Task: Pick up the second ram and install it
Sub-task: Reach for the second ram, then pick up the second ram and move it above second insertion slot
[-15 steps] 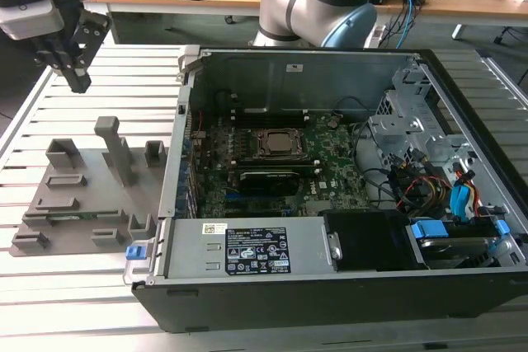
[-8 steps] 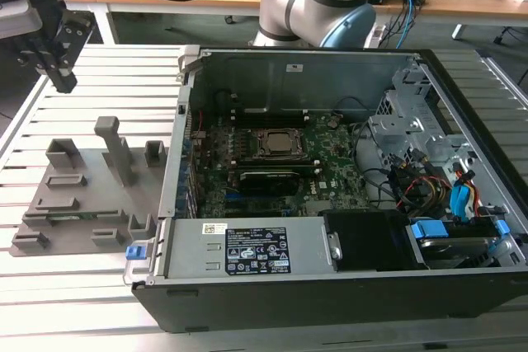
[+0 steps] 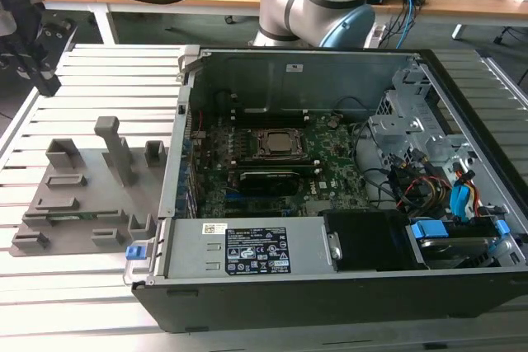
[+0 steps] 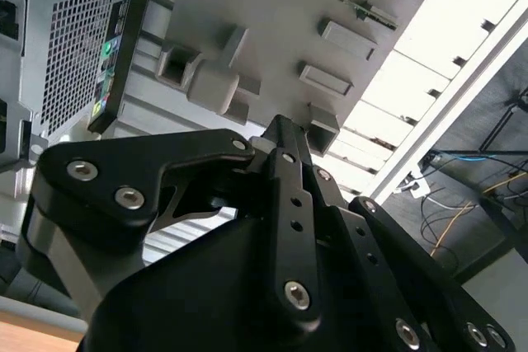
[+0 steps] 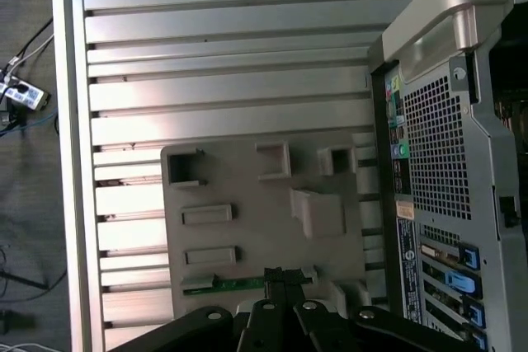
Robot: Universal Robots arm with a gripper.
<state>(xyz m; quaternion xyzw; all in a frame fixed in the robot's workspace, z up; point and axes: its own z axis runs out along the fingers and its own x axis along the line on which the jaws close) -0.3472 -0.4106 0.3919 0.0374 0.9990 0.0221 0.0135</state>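
Green and slim, the second ram (image 3: 78, 218) sits seated in the grey holder plate (image 3: 99, 204), along the plate's 6 o'clock edge in the exterior view, with the open computer case (image 3: 330, 162) at the plate's 3 o'clock. Gripper (image 3: 47, 80) hangs at the plate's 11 o'clock, clear of the ram, its fingers drawn together on nothing in both wrist views. Judged sound practice for the pick: spread the fingers before descent, square them across the stick's thin faces near mid-length, and come down clear of the raised holder blocks (image 5: 318, 212).
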